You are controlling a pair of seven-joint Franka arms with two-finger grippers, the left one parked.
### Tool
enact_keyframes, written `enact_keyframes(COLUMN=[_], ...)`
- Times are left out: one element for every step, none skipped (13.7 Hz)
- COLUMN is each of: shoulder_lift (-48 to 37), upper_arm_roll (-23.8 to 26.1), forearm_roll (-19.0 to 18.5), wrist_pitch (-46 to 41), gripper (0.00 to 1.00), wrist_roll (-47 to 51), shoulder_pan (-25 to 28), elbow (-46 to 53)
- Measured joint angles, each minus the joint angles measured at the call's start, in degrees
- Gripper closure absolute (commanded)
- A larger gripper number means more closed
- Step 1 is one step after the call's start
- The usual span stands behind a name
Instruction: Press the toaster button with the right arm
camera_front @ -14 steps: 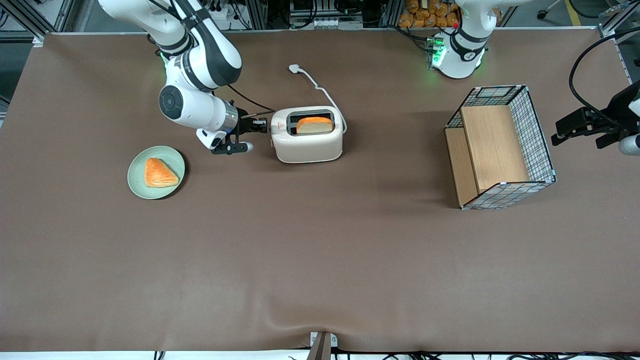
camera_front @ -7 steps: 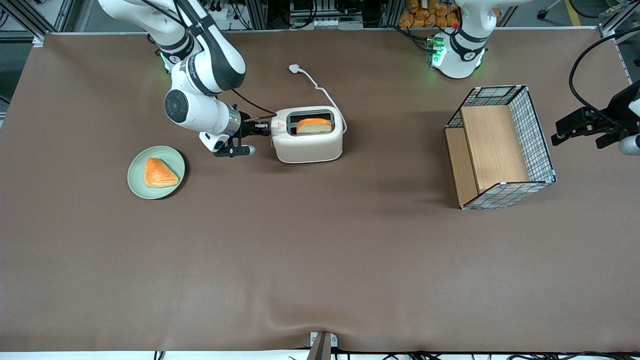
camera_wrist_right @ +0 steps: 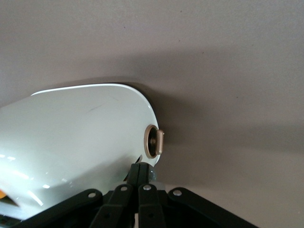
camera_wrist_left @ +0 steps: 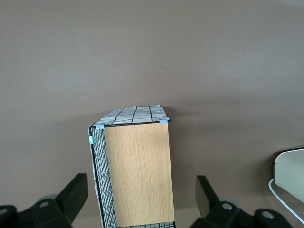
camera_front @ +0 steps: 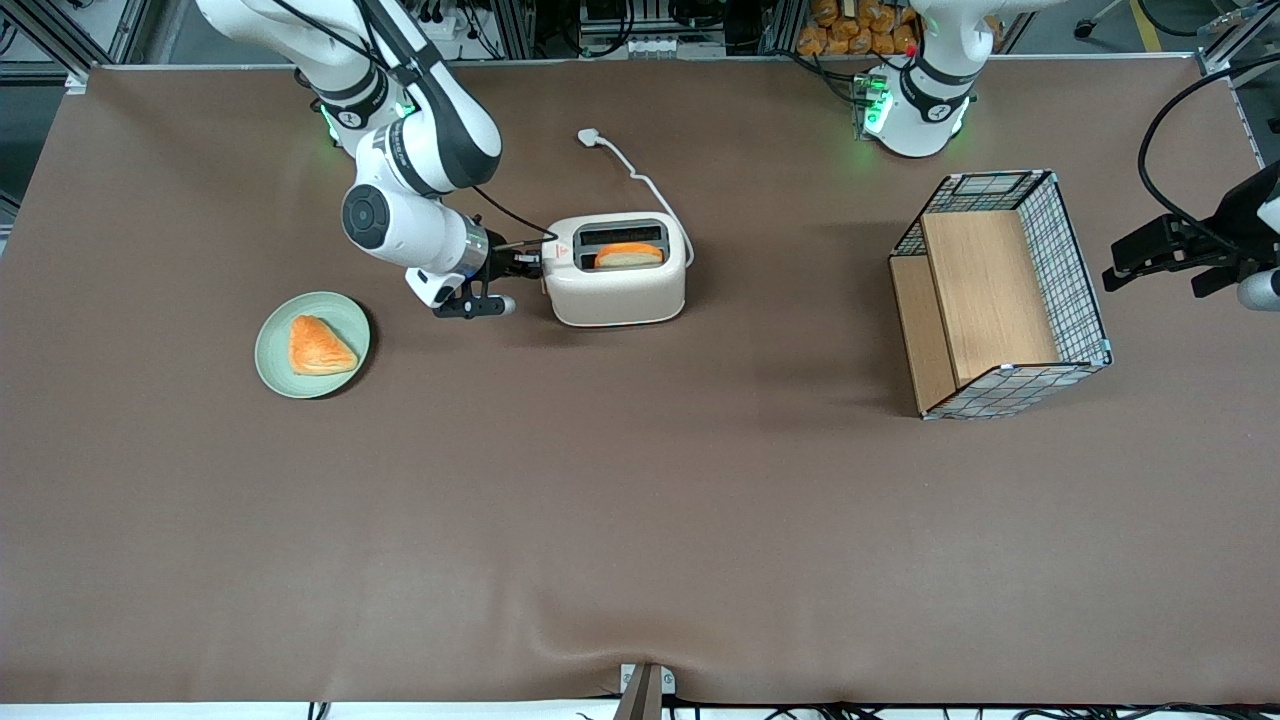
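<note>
The cream-white toaster (camera_front: 615,292) stands on the brown table with an orange-crusted slice of bread (camera_front: 628,255) low in the slot nearer the front camera. My right arm's gripper (camera_front: 528,264) is shut, with its black fingertips against the toaster's narrow end. In the right wrist view the shut gripper (camera_wrist_right: 142,168) touches the toaster (camera_wrist_right: 71,128) and bears on a small grey button (camera_wrist_right: 152,175) beside its tips. A round tan knob (camera_wrist_right: 154,142) sticks out of the same end, just past the fingertips.
A green plate (camera_front: 275,350) with a triangular pastry (camera_front: 320,345) lies beside my arm, nearer the camera. The toaster's white cord and plug (camera_front: 588,136) trail toward the arm bases. A wire-and-wood crate (camera_front: 1000,290) stands toward the parked arm's end.
My gripper has stayed shut at the toaster's narrow end and moved down along it. The bread slice has sunk lower into its slot.
</note>
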Motion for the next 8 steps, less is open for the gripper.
enact_keyframes(shoulder_lift=[0.3, 0.6, 0.84, 0.89, 0.89, 0.89, 0.89, 0.89], upper_arm_roll=[0.0, 0.0, 0.0, -0.01, -0.01, -0.01, -0.01, -0.01], forearm_roll=[0.0, 0.0, 0.0, 0.0, 0.0, 0.0, 0.0, 0.0], wrist_pitch=[0.7, 1.42, 1.77, 1.82, 1.83, 1.83, 1.83, 1.84], gripper=[1.0, 1.0, 1.0, 1.0, 1.0, 1.0, 1.0, 1.0], wrist_roll=[0.0, 0.0, 0.01, 0.01, 0.01, 0.01, 0.01, 0.01], shoulder_pan=[0.26, 0.46, 0.55, 0.56, 0.56, 0.56, 0.56, 0.56], elbow=[-0.24, -0.43, -0.48, -0.48, -0.48, -0.48, -0.48, -0.48])
